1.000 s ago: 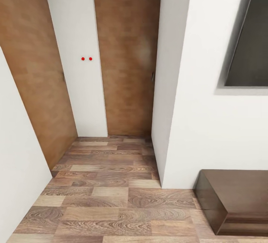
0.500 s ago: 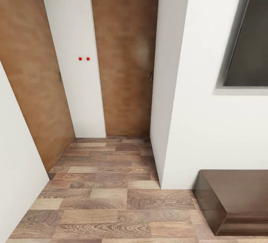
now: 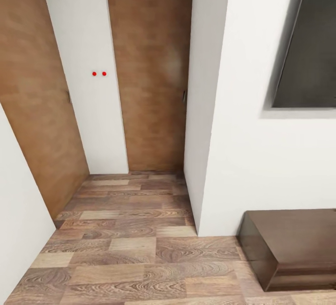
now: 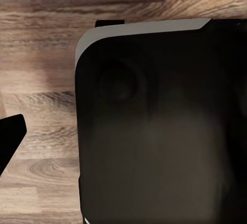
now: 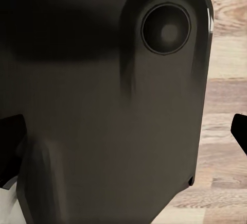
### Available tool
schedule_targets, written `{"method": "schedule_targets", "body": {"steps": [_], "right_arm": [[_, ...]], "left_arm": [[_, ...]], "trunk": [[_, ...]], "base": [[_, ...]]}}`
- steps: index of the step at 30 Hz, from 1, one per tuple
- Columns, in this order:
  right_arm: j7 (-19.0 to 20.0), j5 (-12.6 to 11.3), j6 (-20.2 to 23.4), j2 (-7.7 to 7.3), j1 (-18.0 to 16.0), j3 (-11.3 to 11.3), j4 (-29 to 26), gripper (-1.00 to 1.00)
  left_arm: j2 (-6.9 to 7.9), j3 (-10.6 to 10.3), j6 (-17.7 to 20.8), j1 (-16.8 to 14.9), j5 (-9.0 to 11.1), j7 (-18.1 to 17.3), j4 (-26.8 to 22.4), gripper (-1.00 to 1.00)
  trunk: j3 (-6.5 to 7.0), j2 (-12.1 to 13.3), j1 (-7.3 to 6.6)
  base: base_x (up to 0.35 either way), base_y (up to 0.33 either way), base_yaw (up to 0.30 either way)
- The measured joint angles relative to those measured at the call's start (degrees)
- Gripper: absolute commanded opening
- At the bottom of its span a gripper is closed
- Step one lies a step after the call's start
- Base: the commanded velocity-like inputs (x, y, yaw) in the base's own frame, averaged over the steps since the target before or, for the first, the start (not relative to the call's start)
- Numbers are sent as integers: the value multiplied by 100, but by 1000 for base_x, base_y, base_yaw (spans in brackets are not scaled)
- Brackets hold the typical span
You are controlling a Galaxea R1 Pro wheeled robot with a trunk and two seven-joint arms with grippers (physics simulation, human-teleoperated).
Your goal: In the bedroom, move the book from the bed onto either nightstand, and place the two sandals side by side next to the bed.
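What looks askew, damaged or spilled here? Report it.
Nothing stands out. Both brown doors are shut and whole, the plank floor is unmarked, and the dark cabinet sits square to the wall. Two red dots on the wall look like fixtures, not damage.

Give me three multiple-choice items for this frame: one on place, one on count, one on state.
1. Where in the head view is the dark brown glossy wood cabinet?
A. lower right
B. upper left
C. centre

2. How many small red dots are on the white wall?
A. one
B. two
C. four

3. The brown wooden door straight ahead is:
A. wide open
B. missing
C. closed

Key: 1 A, it sits on the wood-plank floor at lower right; 2 B, a pair side by side; 3 C, it fills its frame.
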Motion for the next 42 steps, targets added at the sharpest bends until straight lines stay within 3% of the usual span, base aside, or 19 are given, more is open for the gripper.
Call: {"method": "schedule_targets", "body": {"steps": [37, 42], "right_arm": [[-4, 3, 1, 2, 0, 8, -44, 100], [-15, 2, 7, 2, -1, 10, -297, 100]], "left_arm": [[7, 0, 0, 0, 0, 1, -1, 100], [8, 0, 0, 1, 0, 1, -1, 100]], "trunk": [[0, 0, 0], [0, 0, 0]], "base": [[22, 22, -51], [12, 11, -119]]}}
